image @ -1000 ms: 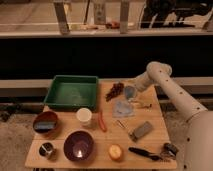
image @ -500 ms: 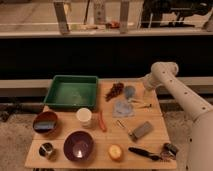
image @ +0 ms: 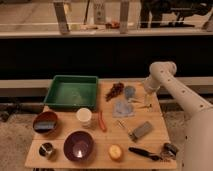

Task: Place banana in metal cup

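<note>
Hovering gripper (image: 148, 101) near table's (image: 65, 161) right edge, metal cup (image: 47, 150) front-left

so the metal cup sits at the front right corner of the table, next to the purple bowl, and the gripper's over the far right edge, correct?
Not quite: the camera view shows the metal cup at the front left corner, not the right. It does sit beside the purple bowl, and the gripper is over the table's far right edge.

gripper (image: 148, 103) low over table's (image: 150, 137) right edge; metal cup (image: 47, 150) front-left.
</note>
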`<state>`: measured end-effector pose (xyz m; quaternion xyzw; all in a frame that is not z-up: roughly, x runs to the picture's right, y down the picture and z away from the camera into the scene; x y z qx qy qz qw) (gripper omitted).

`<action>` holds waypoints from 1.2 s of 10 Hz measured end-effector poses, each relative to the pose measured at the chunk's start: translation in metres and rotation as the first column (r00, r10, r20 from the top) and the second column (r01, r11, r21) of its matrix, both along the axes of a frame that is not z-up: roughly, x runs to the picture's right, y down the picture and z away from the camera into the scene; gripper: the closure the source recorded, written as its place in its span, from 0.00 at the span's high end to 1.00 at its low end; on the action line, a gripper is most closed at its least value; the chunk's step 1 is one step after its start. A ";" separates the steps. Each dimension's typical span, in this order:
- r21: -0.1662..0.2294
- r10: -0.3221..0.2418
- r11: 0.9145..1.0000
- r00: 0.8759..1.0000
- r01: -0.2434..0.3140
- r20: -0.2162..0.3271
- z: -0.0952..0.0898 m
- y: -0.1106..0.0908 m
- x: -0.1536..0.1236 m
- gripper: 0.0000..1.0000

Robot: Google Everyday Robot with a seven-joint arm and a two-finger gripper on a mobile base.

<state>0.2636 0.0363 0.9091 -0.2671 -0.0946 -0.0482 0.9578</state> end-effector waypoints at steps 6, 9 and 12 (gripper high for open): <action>-0.114 0.055 0.992 0.997 -0.048 0.061 0.016 0.042 -0.003 0.79; -0.135 0.052 0.990 0.996 -0.042 0.072 0.029 0.059 -0.009 0.54; -0.148 0.045 0.988 0.996 -0.034 0.073 0.035 0.064 -0.013 0.25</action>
